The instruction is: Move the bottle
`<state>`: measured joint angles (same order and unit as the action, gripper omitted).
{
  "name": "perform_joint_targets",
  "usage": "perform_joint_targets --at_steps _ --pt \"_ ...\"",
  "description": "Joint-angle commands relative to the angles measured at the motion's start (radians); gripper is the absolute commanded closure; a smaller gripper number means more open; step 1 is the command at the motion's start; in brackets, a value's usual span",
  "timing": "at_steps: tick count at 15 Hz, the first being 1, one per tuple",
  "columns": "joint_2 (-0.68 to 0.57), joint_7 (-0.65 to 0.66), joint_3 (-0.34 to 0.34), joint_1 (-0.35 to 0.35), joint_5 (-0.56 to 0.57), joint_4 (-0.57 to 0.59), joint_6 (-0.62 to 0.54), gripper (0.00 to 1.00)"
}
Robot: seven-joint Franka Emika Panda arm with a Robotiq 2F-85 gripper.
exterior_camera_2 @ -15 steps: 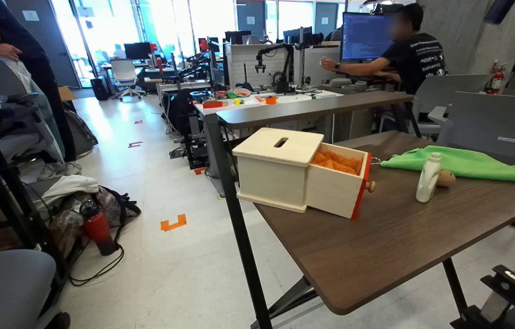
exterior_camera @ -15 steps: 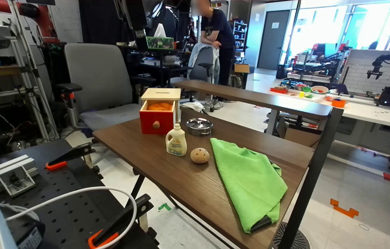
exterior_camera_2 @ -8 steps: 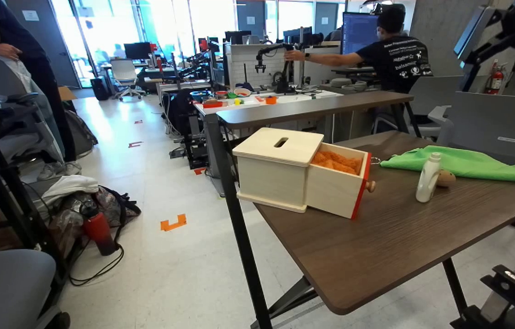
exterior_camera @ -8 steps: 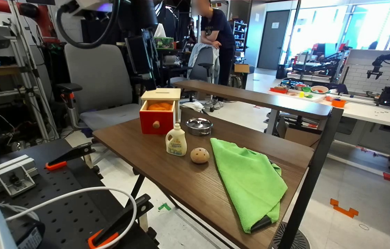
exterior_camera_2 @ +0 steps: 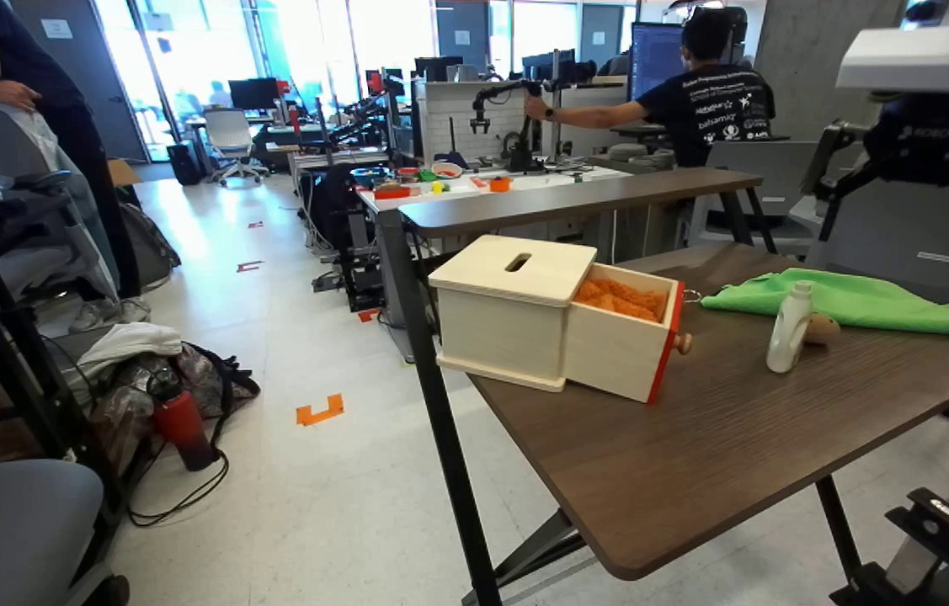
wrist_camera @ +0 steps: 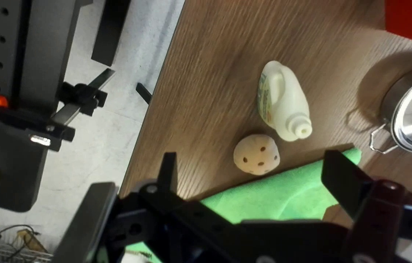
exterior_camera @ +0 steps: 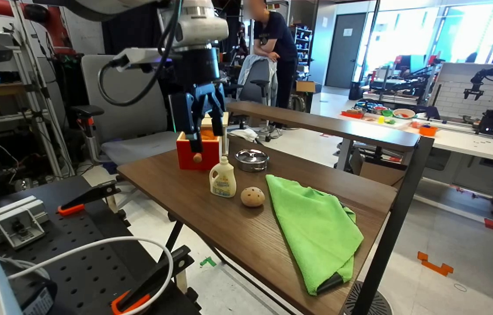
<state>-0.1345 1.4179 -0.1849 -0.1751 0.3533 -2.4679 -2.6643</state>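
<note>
Bottle (exterior_camera: pixel 224 180), small and cream-yellow with a printed label, stands upright on a brown wood-grain table (exterior_camera: pixel 229 232). Clockwise around it in an exterior view: at two o'clock, a shiny lidded pot (exterior_camera: pixel 252 162); at four o'clock, just beside it, a tan ball (exterior_camera: pixel 253 197) with dark holes and, farther out, a bright green cloth (exterior_camera: pixel 312 227); at eleven o'clock, a wooden box (exterior_camera: pixel 209 155) with a red front. The box's drawer (exterior_camera_2: pixel 617 349) stands open, with soft-looking orange material (exterior_camera_2: pixel 621 299) inside, seen clearly in an exterior view. The robot's gripper (exterior_camera: pixel 207 138) hangs in the air, also toward eleven o'clock from the bottle and clear of it. In the wrist view its two fingers (wrist_camera: pixel 168 168) are spread wide, reaching in from the bottom edge at seven and four o'clock; the bottle shows at one o'clock from the gap between them, the ball nearer that gap. In the background at one o'clock, a person (exterior_camera: pixel 283 52) in dark clothes leans on a chair (exterior_camera: pixel 255 78).
</note>
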Motion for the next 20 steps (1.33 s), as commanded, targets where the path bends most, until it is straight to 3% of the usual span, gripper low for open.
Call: perform_joint_targets --at_steps 1,4,9,16,17,18,20 --pt "-0.181 0.036 0.105 0.144 -0.07 0.121 -0.026 0.0" --pt "-0.28 -0.004 0.144 0.209 -0.175 0.198 -0.026 0.0" --pt "-0.381 -0.096 0.163 0.243 -0.317 0.317 -0.007 0.0" --pt "-0.43 -0.17 0.204 0.269 -0.378 0.395 0.042 0.0" --pt "-0.431 -0.175 0.21 0.272 -0.376 0.398 0.054 0.02" --pt "-0.432 -0.176 0.218 0.276 -0.372 0.398 0.066 0.26" --pt "-0.429 -0.183 0.231 0.281 -0.366 0.394 0.083 0.31"
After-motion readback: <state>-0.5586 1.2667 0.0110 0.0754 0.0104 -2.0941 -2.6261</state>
